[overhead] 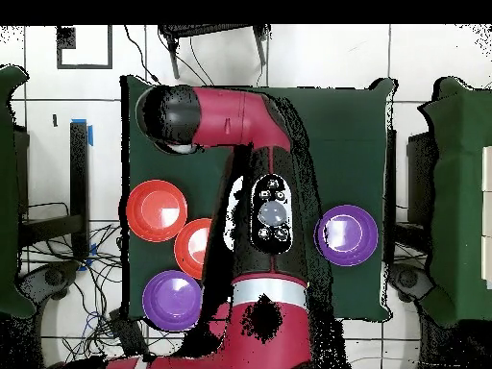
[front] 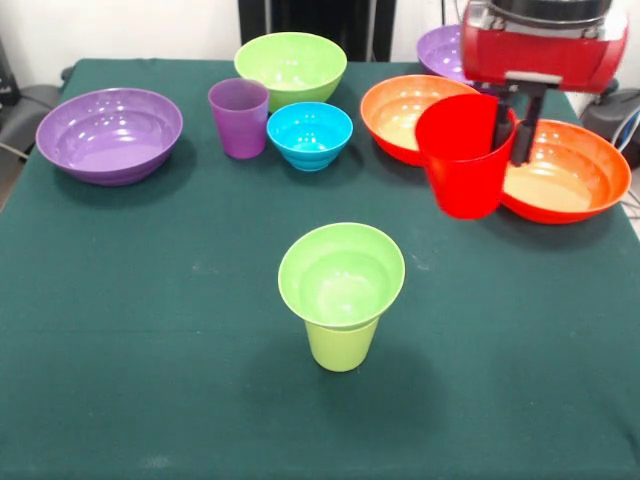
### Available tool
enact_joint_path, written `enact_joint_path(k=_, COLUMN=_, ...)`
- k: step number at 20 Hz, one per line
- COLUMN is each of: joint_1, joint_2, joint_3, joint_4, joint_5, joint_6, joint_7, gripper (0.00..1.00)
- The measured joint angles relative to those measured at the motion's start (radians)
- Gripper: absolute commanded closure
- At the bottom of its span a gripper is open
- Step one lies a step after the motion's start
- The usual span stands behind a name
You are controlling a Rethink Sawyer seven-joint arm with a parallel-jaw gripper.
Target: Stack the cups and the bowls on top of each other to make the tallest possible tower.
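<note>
My gripper (front: 511,148) is shut on the rim of the red cup (front: 462,165), one finger inside and one outside, and holds it upright at the right, in front of the two orange bowls (front: 395,105) (front: 580,165). At the table's middle a small lime-green bowl (front: 341,275) sits on the lime-green cup (front: 341,348). The purple cup (front: 239,117), the small blue bowl (front: 310,133) and the medium lime-green bowl (front: 291,62) stand at the back. A wide purple bowl (front: 110,133) sits at the left, another (front: 440,50) behind the arm. In the overhead view the arm (overhead: 269,192) hides the gripper.
The green table cloth (front: 120,300) ends at the picture's left and right sides. In the overhead view the orange bowls (overhead: 159,209) (overhead: 192,245) and purple bowls (overhead: 173,298) (overhead: 346,233) show beside the arm.
</note>
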Motion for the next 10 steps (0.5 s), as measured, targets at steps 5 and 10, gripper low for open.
enact_joint_path(k=5, joint_1=0.006, joint_2=0.007, joint_3=0.022, joint_4=-0.079, joint_5=-0.001, joint_6=0.072, joint_7=0.000, gripper=1.00)
enact_joint_path(k=10, joint_1=0.006, joint_2=0.027, joint_3=0.032, joint_4=-0.180, joint_5=-0.010, joint_6=0.114, joint_7=0.000, gripper=1.00)
